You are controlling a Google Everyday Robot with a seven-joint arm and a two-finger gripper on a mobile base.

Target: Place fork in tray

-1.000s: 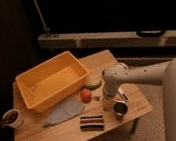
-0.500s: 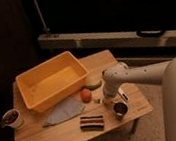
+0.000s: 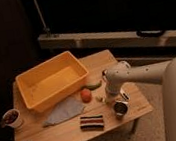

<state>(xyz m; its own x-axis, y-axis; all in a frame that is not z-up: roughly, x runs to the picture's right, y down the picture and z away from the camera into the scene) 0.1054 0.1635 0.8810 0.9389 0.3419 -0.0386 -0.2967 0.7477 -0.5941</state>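
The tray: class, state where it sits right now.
Camera view: the tray fills the table's back left, beside the small orange object; the gripper is right of it, by the metal cup.

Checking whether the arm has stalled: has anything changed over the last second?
Yes, the gripper has closed. The gripper stays low beside the metal cup, right of the tray; it has just closed on something small. Tray, cup, orange fruit and cloth lie as before.
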